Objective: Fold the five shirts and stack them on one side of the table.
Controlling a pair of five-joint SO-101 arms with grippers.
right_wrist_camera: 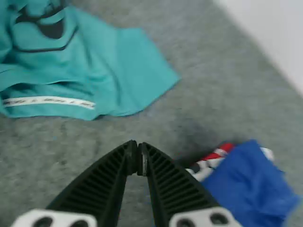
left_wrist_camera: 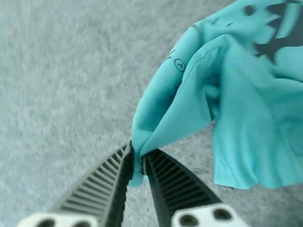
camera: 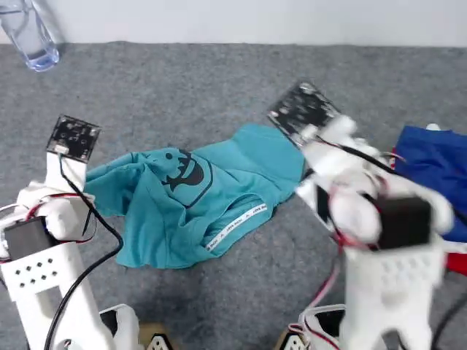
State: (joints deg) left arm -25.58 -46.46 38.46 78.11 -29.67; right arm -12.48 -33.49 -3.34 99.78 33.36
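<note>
A teal shirt (camera: 197,197) with a dark print lies crumpled in the middle of the grey table. My left gripper (left_wrist_camera: 138,163) is shut on a pinched corner of the teal shirt (left_wrist_camera: 227,94), lifting that edge off the table; in the high view the left arm (camera: 55,211) stands at the shirt's left side. My right gripper (right_wrist_camera: 138,158) is shut with nothing in it, above bare table between the teal shirt (right_wrist_camera: 71,71) and a blue shirt (right_wrist_camera: 246,184). The right arm (camera: 365,211) stands to the right of the shirt.
A blue shirt (camera: 434,171) with red and white cloth beneath it lies at the table's right edge. A clear plastic bottle (camera: 29,36) stands at the far left corner. A strip along the far edge of the grey table (camera: 182,80) is open.
</note>
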